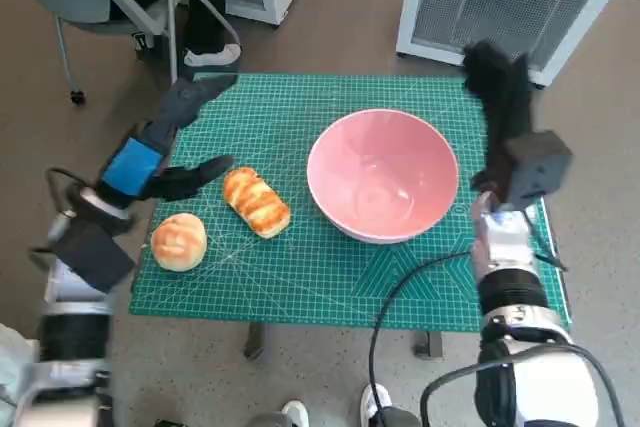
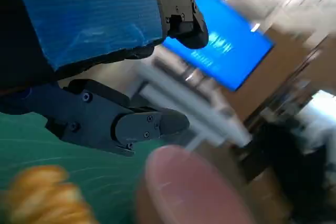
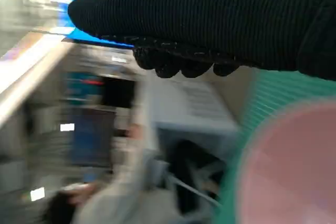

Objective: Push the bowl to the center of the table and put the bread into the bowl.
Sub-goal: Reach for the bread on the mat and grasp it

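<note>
Nearest me is a round bun [image 1: 179, 241], sitting on the mat [image 1: 300, 277] under my left hand [image 1: 165, 152]. That hand is holding nothing, fingers spread, one black finger [image 1: 200, 175] well above the long loaf [image 1: 256, 202]. Past the loaf is the pink bowl [image 1: 383, 175], nothing inside it. My right hand [image 1: 500, 97] hangs just off the bowl's far right rim; can't tell if its fingers are curled or apart.

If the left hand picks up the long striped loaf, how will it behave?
The long loaf looks soft and light, so it probably dents under a firm grip. Its rounded, glazed crust may slip or roll on the green mat.
</note>
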